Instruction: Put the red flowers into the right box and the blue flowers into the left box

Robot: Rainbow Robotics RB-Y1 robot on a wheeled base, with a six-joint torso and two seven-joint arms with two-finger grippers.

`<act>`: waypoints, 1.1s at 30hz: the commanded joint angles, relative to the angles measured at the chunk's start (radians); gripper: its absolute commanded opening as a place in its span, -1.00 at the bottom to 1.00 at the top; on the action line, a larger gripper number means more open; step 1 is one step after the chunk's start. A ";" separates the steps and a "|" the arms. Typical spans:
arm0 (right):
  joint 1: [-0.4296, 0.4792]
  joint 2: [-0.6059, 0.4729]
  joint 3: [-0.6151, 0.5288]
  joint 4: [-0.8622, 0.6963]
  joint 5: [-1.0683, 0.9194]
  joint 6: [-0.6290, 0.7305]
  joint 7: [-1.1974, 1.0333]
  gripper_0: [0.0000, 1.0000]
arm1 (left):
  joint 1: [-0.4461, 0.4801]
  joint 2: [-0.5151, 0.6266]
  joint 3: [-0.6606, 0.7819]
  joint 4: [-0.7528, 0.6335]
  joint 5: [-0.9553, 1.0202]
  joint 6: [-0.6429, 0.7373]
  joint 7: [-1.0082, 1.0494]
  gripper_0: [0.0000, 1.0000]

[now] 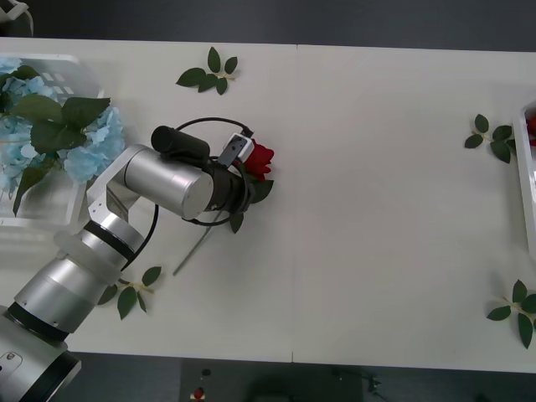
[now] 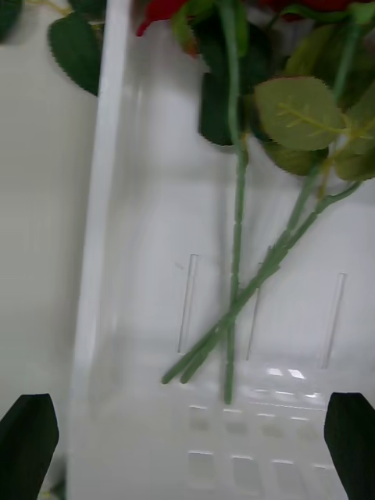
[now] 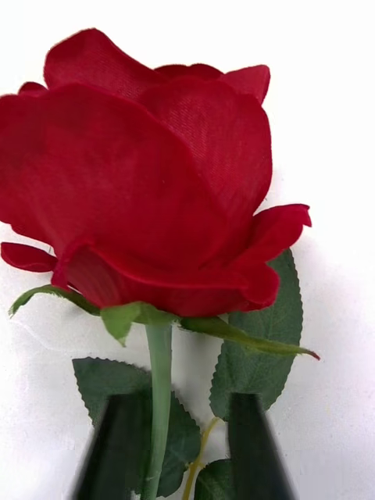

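Red rose: one of the red flowers point(image 1: 261, 158) lies on the white bench point(image 1: 385, 209) near its middle, bloom toward the right, thin stem trailing back under the left arm.
Left claw: the left claw point(image 3: 185, 445) sits just below the bloom, its two black fingers point(image 3: 254, 445) narrowed with the green stem running between them, near one finger; whether they pinch it yet I cannot tell.
How it handles: light as anything, I'd judge. Soft fabric petals that crush, a thin stem that likely bends, so the stem just under the head looks the sound place to grip, and that's where the claw is.
Right box: the right box point(image 1: 526, 176) shows its white rim at the bench's far right edge, well apart from the rose. Rose stems already lie inside, leaves bunched above them.
Right claw: the right claw point(image 2: 187, 445) hangs over that box, fingers wide apart, holding nothing.
Left box: the left box point(image 1: 59, 213) at the far left holds the blue flowers point(image 1: 79, 138).
Stray bits: loose leaf sprigs point(image 1: 209, 74) dot the bench.
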 commanded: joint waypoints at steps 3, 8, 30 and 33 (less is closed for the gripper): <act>-0.037 -0.043 -0.010 -0.111 -0.224 0.077 0.008 1.00 | -0.007 0.001 -0.011 -0.016 -0.017 -0.018 0.006 -1.00; -0.098 -0.009 -0.010 -0.191 -0.357 0.115 0.180 1.00 | -0.007 0.002 -0.011 -0.017 -0.008 -0.029 0.008 -1.00; -0.245 0.353 -0.095 -0.339 -0.575 0.310 0.813 1.00 | -0.004 0.016 0.650 -0.295 0.817 0.370 -0.282 -1.00; -0.245 0.377 -0.100 -0.336 -0.612 0.330 0.813 1.00 | -0.001 0.016 0.702 -0.194 1.009 0.373 -0.443 -1.00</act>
